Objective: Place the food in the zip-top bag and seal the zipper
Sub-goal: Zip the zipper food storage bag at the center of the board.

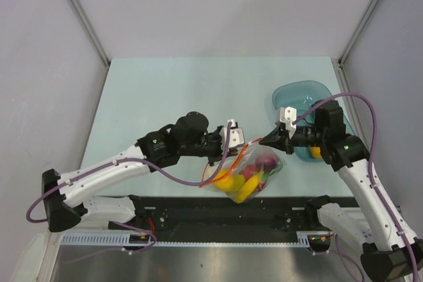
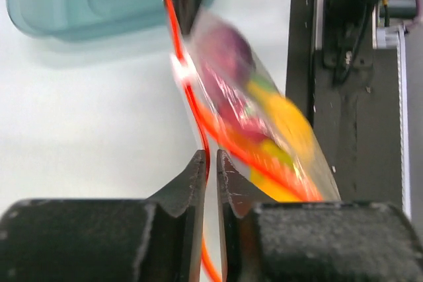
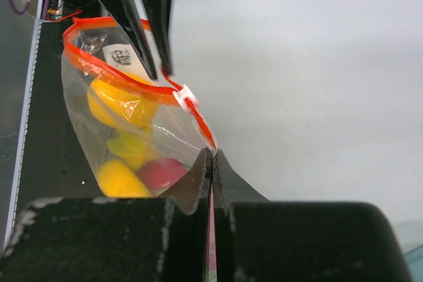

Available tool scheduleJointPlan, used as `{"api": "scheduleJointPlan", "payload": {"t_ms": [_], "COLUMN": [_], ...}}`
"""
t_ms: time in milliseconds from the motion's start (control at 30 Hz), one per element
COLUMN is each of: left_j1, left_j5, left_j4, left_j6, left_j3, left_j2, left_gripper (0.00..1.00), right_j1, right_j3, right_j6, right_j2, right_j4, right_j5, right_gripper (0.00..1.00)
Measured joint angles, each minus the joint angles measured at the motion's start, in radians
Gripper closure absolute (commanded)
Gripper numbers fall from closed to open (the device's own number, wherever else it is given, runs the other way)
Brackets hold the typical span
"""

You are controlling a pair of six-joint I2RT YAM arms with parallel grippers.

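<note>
The clear zip-top bag (image 1: pixel 256 175) hangs between my two grippers over the table's near edge. The food (image 1: pixel 239 186) is inside it: yellow, purple, red and green pieces. They also show in the right wrist view (image 3: pixel 122 104). The orange-red zipper (image 3: pixel 112 74) runs along the mouth and carries a small white slider (image 3: pixel 186 97). My left gripper (image 2: pixel 211 163) is closed on the zipper (image 2: pixel 192 97), with the strip between its fingers. My right gripper (image 3: pixel 212 156) is shut on the zipper's end at the bag's corner. In the top view the left gripper (image 1: pixel 221 158) and right gripper (image 1: pixel 263 142) stand close together.
A translucent teal bowl (image 1: pixel 301 94) sits at the back right, partly under my right arm, and shows in the left wrist view (image 2: pixel 86 4). A small orange-yellow piece (image 1: pixel 316 152) shows at the bowl's near edge. A black rail (image 1: pixel 198 206) runs along the table's near edge.
</note>
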Motion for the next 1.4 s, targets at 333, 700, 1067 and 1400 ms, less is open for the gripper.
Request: {"api": "scheduleJointPlan", "payload": {"t_ms": [333, 700, 1067, 1400], "left_j1": [0.072, 0.116, 0.061, 0.053], "left_j5": [0.066, 0.085, 0.125, 0.191], "left_j4": [-0.150, -0.063, 0.013, -0.100], "left_j6": [-0.006, -0.174, -0.302, -0.203], "left_j3": [-0.010, 0.134, 0.158, 0.206], "left_j2": [-0.060, 0.029, 0.174, 0.231], "left_gripper": [0.63, 0.24, 0.64, 1.00], "right_j1": [-0.051, -0.043, -0.029, -0.025], "right_j3": [-0.001, -0.002, -0.002, 0.009], "right_j6": [0.041, 0.126, 0.174, 0.108], "right_j2": [-0.017, -0.022, -0.022, -0.042], "right_j4": [0.014, 0.049, 0.063, -0.003], "right_j5": [0.024, 0.026, 0.029, 0.006], "right_gripper": [1.00, 1.00, 1.00, 0.18]}}
